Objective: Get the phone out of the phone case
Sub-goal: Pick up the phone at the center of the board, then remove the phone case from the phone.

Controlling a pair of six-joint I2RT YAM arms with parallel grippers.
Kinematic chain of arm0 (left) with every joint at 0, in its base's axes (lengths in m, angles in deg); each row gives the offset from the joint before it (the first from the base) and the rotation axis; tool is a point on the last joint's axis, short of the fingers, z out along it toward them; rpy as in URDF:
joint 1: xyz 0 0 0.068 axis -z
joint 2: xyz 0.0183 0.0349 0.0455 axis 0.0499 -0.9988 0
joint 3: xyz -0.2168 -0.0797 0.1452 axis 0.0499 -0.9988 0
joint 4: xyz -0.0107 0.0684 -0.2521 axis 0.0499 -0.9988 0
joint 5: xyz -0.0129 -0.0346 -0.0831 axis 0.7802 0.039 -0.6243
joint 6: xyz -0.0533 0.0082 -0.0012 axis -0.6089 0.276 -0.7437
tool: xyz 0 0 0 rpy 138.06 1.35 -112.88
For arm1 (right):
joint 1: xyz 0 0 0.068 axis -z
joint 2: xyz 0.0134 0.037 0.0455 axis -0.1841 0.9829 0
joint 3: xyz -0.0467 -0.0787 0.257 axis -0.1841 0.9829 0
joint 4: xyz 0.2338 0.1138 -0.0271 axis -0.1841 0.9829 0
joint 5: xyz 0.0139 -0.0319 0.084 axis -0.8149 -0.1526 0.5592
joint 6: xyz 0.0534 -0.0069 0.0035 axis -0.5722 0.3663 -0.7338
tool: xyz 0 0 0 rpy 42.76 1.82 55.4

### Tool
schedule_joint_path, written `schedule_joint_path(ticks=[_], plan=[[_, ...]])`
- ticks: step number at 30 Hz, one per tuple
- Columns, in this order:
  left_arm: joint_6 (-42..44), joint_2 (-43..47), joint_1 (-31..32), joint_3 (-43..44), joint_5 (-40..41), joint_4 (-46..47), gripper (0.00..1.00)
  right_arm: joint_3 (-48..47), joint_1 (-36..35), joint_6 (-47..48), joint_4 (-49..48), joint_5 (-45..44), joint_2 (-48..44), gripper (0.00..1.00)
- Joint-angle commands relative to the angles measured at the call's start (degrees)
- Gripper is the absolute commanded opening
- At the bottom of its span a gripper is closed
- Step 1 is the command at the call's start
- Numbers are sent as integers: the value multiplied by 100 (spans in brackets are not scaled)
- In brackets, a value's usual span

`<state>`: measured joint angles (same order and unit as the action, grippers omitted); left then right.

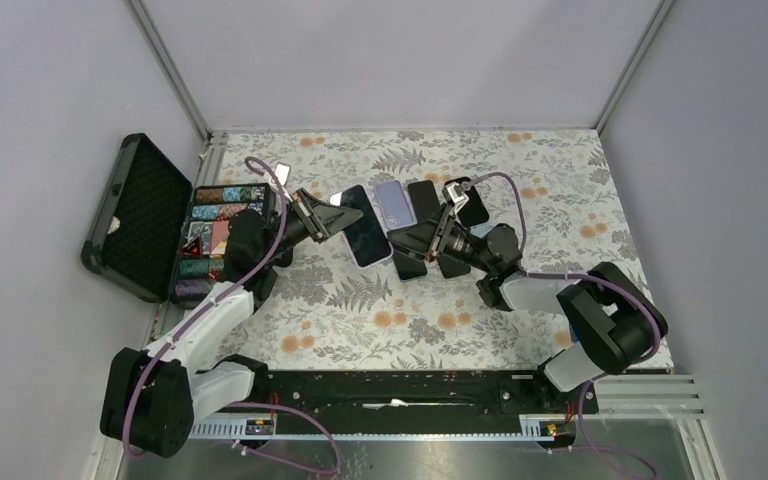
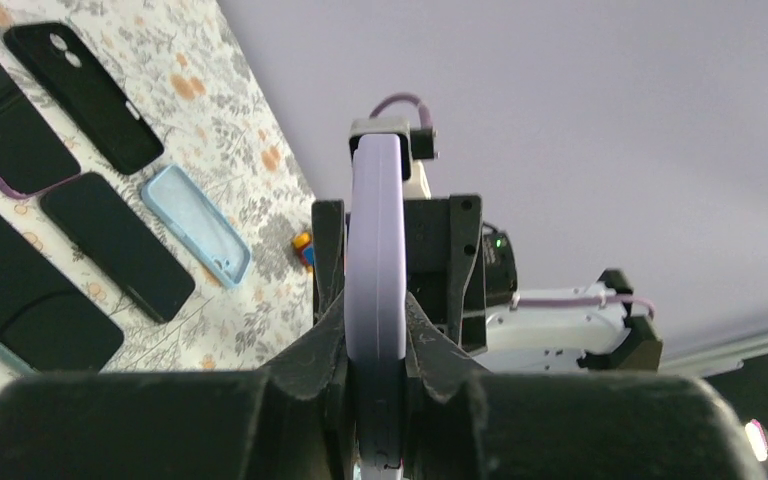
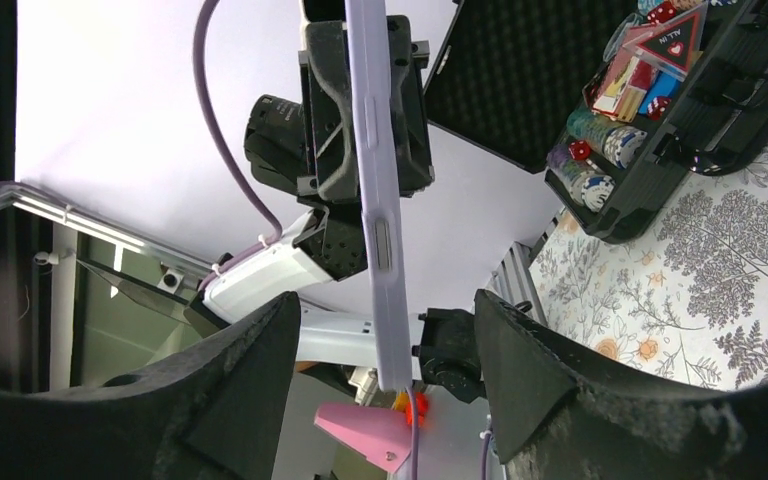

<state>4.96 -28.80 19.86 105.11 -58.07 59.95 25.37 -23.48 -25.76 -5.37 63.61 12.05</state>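
My left fingers (image 2: 305, 365) are clamped tight on one long side of the phone (image 1: 365, 238), which sits in its lilac case (image 2: 375, 250) over the tabletop (image 1: 560, 200). Its long axis runs across the line between my arms. My right fingers (image 3: 250, 375) stand wide apart, holding nothing. The phone's free long side lies between them, touching neither, so I judge the right arm is placed to pinch the case.

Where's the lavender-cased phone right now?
Top view, centre-left of the table: the lavender-cased phone is clamped in the left gripper, its free long side at the open right gripper, just left of the row of loose phones and cases.
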Motion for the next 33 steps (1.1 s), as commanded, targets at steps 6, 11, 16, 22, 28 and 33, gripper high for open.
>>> schedule_joint_path(ticks=[6,11,16,22,28,33], plan=[[-2009,204,-54,-253,1324,2062,0,94,-188,-151,-426,-845,-792,63],[-2606,165,-38,-314,1594,2393,0,-85,-422,-556,-11,-1281,-836,54],[-2711,214,-21,-282,1635,2356,0,-185,-486,-685,102,-1524,-816,44],[-2767,195,-21,-353,1635,2330,0,-206,-500,-670,60,-1625,-978,59],[-2794,-18,-8,-252,1469,2593,0,-217,-496,-454,346,-1673,-1249,71],[-2881,-97,31,-283,1459,2742,0,-333,-502,-507,480,-1652,-1225,64]])
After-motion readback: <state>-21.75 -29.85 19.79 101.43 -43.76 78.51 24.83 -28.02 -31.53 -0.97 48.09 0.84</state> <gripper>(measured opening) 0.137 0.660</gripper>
